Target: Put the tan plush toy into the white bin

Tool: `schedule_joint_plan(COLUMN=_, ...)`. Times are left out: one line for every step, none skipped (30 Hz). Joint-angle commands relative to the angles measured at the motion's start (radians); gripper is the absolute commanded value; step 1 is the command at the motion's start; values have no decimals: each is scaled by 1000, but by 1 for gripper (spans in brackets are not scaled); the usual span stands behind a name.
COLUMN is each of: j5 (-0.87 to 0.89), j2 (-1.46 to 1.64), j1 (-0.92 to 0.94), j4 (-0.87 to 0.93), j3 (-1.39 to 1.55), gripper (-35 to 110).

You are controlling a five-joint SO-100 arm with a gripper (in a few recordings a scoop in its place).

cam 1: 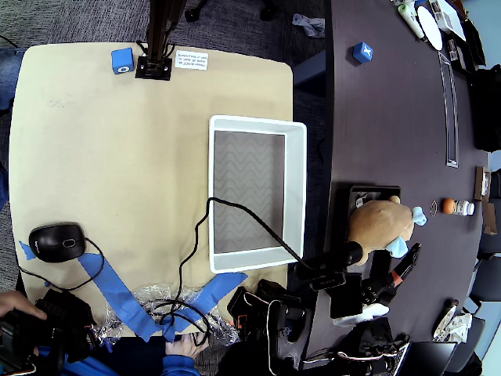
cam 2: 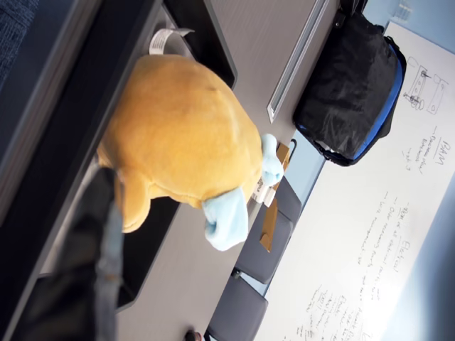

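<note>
The tan plush toy (cam 1: 376, 223) lies on the dark table at the right of the overhead view, partly over a black tray (cam 1: 376, 192), its light blue paws pointing right and down. The white bin (cam 1: 296, 188) stands on the tan table to its left, with nothing inside but its grey patterned bottom. My black arm reaches in from the bottom edge, and the gripper (cam 1: 395, 265) is right beside the toy's lower paw. Seen from the wrist, the plush toy (cam 2: 185, 135) looms close and one dark finger (cam 2: 103, 234) touches its lower left side. The other finger is hidden.
A black cable (cam 1: 235, 211) crosses the bin's lower corner. A computer mouse (cam 1: 56, 241), blue tape and a person's hand (cam 1: 180, 345) sit at the tan table's near edge. Blue cubes (cam 1: 122, 59) (cam 1: 362, 52) lie far off. A black bag (cam 2: 355, 78) rests beyond the toy.
</note>
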Motion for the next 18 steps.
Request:
schedule_joint_plan(j5=-9, j2=9, j1=178, j4=-5, j3=-18, gripper=74)
schedule_joint_plan(j5=-9, j2=8, j1=178, j4=-5, j3=-18, gripper=74)
schedule_joint_plan(j5=-9, j2=8, j1=181, j4=-5, j3=-18, gripper=74)
schedule_joint_plan(j5=-9, j2=9, j1=187, j4=-5, j3=-18, gripper=74)
schedule_joint_plan(j5=-9, j2=9, j1=190, j4=-5, j3=-18, gripper=74)
schedule_joint_plan(j5=-9, j2=9, j1=190, j4=-5, j3=-18, gripper=74)
schedule_joint_plan(j5=-9, j2=9, j1=190, j4=-5, j3=-18, gripper=74)
schedule_joint_plan(j5=-9, j2=9, j1=190, j4=-5, j3=-18, gripper=74)
schedule_joint_plan(j5=-9, j2=9, j1=190, j4=-5, j3=-18, gripper=74)
schedule_joint_plan(j5=-9, j2=9, j1=190, j4=-5, j3=-18, gripper=74)
schedule_joint_plan(j5=-9, j2=9, j1=190, j4=-5, j3=-18, gripper=74)
schedule_joint_plan(j5=-9, j2=9, j1=190, j4=-5, j3=-18, gripper=74)
schedule_joint_plan(j5=-9, j2=9, j1=190, j4=-5, j3=-18, gripper=74)
schedule_joint_plan(j5=-9, j2=9, j1=190, j4=-5, j3=-18, gripper=74)
schedule_joint_plan(j5=-9, j2=8, j1=190, j4=-5, j3=-18, gripper=74)
schedule_joint_plan(j5=-9, j2=-5, j1=192, j4=-5, j3=-18, gripper=74)
schedule_joint_plan(j5=-9, j2=-6, j1=192, j4=-5, j3=-18, gripper=74)
schedule_joint_plan(j5=-9, j2=-6, j1=192, j4=-5, j3=-18, gripper=74)
